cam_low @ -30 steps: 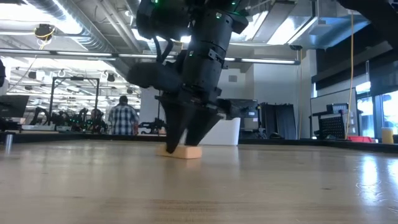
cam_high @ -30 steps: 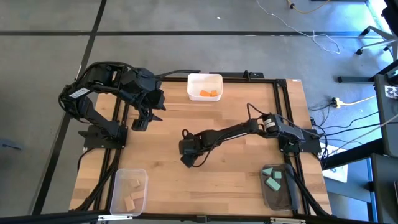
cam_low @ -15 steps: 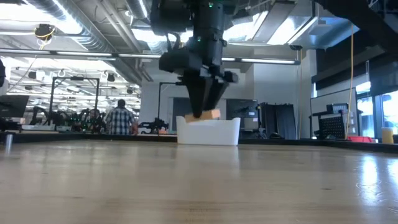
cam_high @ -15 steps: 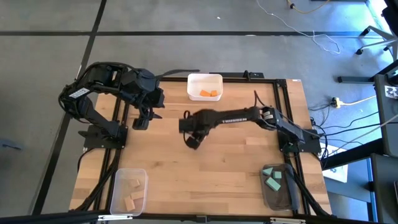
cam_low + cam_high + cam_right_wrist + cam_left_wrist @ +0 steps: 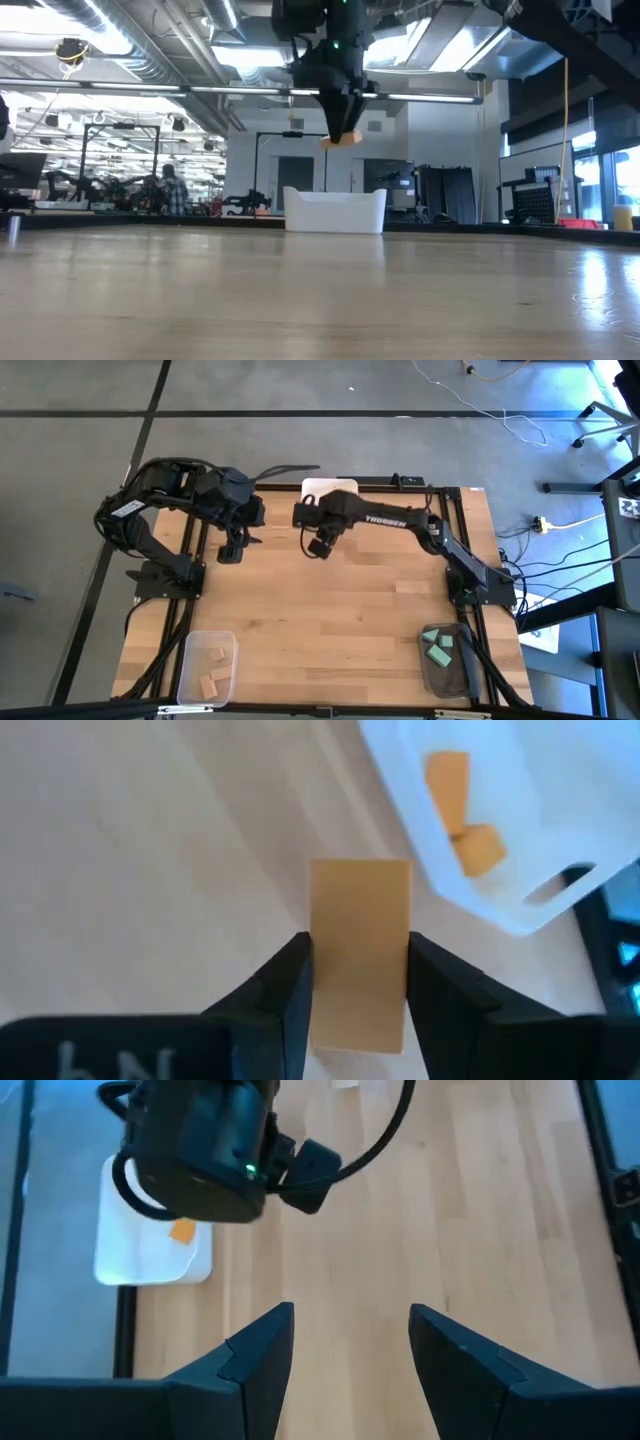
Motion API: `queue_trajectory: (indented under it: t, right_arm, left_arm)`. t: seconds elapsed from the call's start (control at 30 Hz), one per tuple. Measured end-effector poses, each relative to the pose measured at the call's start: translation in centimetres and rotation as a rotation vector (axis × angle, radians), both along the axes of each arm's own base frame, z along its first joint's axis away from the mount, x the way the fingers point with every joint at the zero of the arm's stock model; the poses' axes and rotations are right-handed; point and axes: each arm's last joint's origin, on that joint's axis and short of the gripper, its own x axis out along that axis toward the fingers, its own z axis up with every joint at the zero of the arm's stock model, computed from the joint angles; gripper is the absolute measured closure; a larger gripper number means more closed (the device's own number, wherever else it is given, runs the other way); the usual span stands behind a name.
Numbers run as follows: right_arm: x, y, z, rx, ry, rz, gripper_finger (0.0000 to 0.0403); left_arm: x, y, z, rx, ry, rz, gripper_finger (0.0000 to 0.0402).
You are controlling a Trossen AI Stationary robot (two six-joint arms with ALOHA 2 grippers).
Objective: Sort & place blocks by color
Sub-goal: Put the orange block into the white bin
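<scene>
1. High view: my right arm has swung from the middle of the pale wooden slatted table (image 5: 330, 630) up to its far edge within the last second, and now reaches across so that my right gripper (image 5: 320, 546) hangs just beside the white rectangular plastic bin (image 5: 322, 487). My left arm has not shifted; its left gripper (image 5: 231, 550) waits near the table's far left corner, fingers spread, nothing between them.
2. Low view: a second ago the small orange wooden block (image 5: 342, 139) lay on the table under my fingers; half a second ago it was level with the bin rim; now it rides well above the bin.
3. Right wrist view: my right fingers (image 5: 290, 982) pinch the block on both flat sides. Two more orange blocks (image 5: 458, 810) already lie in the white bin, which sits just ahead of the block, not yet under it.
4. Other bins untouched: clear bin with pale tan blocks (image 5: 214, 675) near left, dark grey bin with teal-green blocks (image 5: 439, 646) near right.
5. Judgement: pick and lift done; a short carry over the rim, then release, would finish this block. No loose blocks seen on the table, so this may be the last.
</scene>
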Motion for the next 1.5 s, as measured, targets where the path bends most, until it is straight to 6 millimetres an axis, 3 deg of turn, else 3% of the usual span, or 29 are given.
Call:
queue_trajectory:
  t: [0.27,0.53,0.83,1.0,1.2,1.5]
  right_arm:
    - [-1.7,-6.9,0.4,0.002,0.002,-0.024,0.0273]
    - [-3.3,-15.3,0.1,0.074,-0.203,-0.09,0.0273]
    - [-5.4,-21.7,-4.3,0.163,-0.161,-0.092,0.0273]
    - [-5.4,-23.3,-7.8,0.236,-0.131,-0.027,0.0273]
    - [-4.9,-23.9,-11.0,0.266,-0.088,0.034,0.0273]
    - [-4.8,-24.0,-11.8,0.275,-0.068,0.059,0.0236]
  left_arm:
    - [-0.1,1.1,0.0,-0.01,-0.002,0.067,0.021]
    - [-0.2,2.3,0.0,0.006,0.001,0.099,0.021]
    - [-0.4,3.5,0.0,0.017,0.002,0.144,0.021]
    - [-0.6,4.4,0.0,-0.016,-0.006,0.228,0.021]
    - [-0.8,5.3,0.0,-0.041,-0.012,0.303,0.021]
    - [-1.1,6.2,0.0,-0.045,-0.014,0.353,0.021]
